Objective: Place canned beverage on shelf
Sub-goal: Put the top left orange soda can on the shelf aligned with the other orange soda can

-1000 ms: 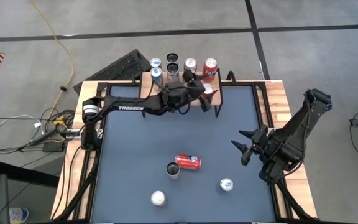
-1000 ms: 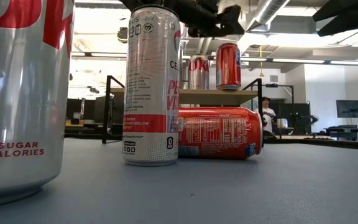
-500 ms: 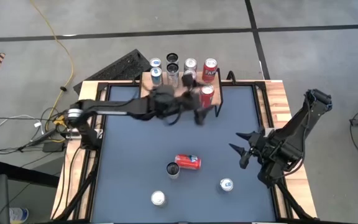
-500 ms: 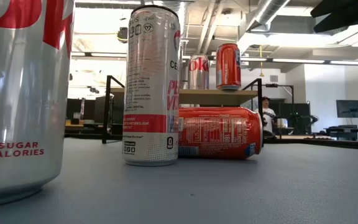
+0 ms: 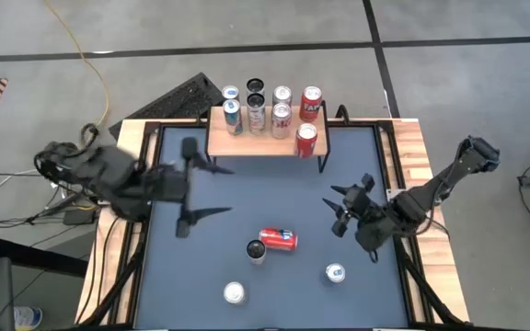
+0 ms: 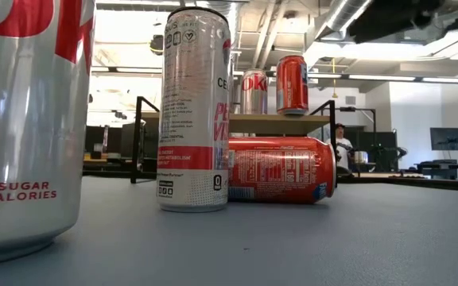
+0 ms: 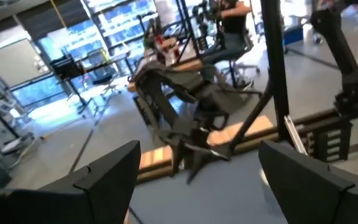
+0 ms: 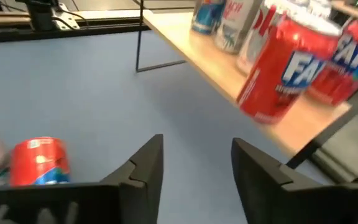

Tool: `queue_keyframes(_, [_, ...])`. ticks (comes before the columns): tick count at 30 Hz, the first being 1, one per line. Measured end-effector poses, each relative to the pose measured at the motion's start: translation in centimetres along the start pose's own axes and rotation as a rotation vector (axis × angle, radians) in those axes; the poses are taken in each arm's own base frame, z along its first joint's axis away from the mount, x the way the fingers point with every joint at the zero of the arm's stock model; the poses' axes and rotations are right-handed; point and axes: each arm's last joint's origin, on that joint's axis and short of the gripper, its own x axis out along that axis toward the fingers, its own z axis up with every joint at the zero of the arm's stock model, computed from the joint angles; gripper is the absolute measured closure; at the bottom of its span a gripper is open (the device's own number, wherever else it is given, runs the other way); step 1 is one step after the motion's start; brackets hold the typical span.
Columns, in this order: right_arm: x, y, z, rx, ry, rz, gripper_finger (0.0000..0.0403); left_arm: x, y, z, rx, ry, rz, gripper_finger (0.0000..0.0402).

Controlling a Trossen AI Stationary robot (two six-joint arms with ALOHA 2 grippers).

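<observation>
1. Right gripper (image 5: 341, 208) is hanging over the right half of the table (image 5: 339, 165), fingers parted with a clear gap between them and nothing held.
2. Lying on its side just left of it and slightly nearer is the red can (image 5: 279, 239); its long axis is running left-right, one end facing the right gripper.
3. Touching that can's left end is the tall can (image 5: 257, 250), standing upright.
4. Left gripper (image 5: 188, 188) is sitting over the left side, jaws spread wide and empty, farther from the red can.
5. At the far edge, the shelf (image 5: 265, 140) is carrying several upright cans already.
6. My read: the right arm is better placed for the red can, though gripping it lengthwise is looking awkward.
</observation>
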Motion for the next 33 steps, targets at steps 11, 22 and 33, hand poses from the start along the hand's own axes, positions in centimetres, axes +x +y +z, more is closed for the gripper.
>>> queue_keyframes(11, [2.8,-0.7,1.9,-0.036,0.005,-0.014,0.0357,-4.3,-7.7,-0.1,0.101,0.145,0.02,0.0129])
queue_keyframes(22, [6.7,0.7,1.5,-0.129,0.05,-0.065,0.0402,-7.8,-12.3,-1.2,0.199,0.198,0.175,0.0166])
queue_keyframes(33, [8.1,0.4,2.0,-0.086,0.045,-0.071,0.0403,-10.1,-11.4,-4.2,0.074,0.326,0.138,0.0206])
